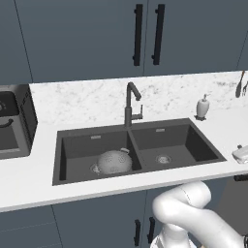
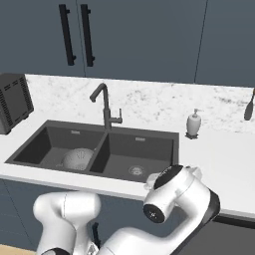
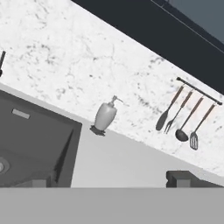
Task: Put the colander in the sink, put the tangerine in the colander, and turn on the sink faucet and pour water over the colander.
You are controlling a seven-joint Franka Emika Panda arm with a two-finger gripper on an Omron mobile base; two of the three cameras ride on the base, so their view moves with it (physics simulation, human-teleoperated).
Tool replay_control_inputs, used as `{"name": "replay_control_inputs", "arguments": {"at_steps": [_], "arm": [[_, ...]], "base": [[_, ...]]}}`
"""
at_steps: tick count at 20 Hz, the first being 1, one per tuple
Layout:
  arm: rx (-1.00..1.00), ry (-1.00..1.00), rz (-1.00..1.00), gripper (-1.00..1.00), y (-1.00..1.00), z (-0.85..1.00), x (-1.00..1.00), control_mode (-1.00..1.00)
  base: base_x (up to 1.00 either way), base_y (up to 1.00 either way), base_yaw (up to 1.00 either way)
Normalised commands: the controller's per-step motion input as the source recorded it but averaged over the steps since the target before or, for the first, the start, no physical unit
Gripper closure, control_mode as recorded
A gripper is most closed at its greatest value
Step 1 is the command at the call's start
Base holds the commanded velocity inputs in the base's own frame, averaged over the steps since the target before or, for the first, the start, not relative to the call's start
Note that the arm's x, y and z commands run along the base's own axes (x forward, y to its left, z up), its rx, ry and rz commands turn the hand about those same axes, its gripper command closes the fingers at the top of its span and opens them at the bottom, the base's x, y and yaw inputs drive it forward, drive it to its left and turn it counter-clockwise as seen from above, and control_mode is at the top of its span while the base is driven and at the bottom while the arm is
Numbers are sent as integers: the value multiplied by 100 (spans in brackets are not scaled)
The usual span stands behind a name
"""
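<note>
You're seeing the colander (image 1: 115,162) sitting in the sink's (image 1: 72,145) left basin; the fingers (image 3: 183,178) are standing wide apart, empty, pointing right past the soap dispenser (image 3: 106,114); the tangerine's whereabouts are unclear

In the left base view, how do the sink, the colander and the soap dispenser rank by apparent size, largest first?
1. sink
2. colander, lying in the left basin
3. soap dispenser; it stands farther from the camera, yet plainly looks smallest.

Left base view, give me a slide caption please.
Colander sits in the left basin of the sink, below the sink faucet.
</note>
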Motion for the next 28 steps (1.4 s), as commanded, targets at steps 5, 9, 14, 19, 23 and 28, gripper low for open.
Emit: {"name": "replay_control_inputs", "arguments": {"at_steps": [5,9,14,19,23,28], "arm": [[37,7,3,-100,-49,-7,-12,-100],[25,18,9,-100,-15,-18,0,-100],[15,34,13,-100,-12,-12,3,-100],[25,28,12,-100,-36,-1,2,-100],[45,21,13,-100,-60,0,1,-100],[49,21,9,-100,-68,9,13,-100]], "base": [[0,0,0],[0,0,0],[0,0,0],[0,0,0],[0,0,0],[0,0,0]]}}
